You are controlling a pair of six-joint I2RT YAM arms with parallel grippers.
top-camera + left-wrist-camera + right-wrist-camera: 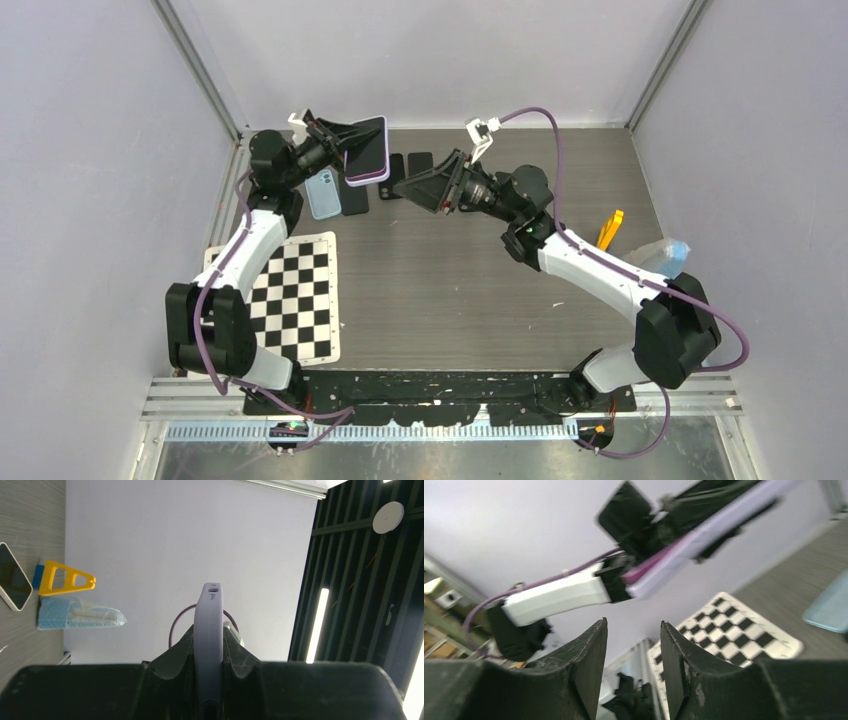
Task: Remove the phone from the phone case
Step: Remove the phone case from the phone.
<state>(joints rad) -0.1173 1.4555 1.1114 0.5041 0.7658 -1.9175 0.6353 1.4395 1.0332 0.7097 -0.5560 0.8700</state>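
Above table (450,290) rear, left gripper (208,630) clamps lilac phone case (208,602), phone (366,147) inside.

The bench (450,300) is grey with thin lines like wood. A black and white checkered mat (295,295) lies flat on its left side. Near the back lies a light blue thing (322,194) shaped like a phone. A black phone (354,198) lies just beside it. A second dark phone (393,176) and a third dark phone (420,163) lie side by side a bit further back. On the right, a yellow tool (609,229) and a see-through bag (665,258) with something blue inside lie close together.
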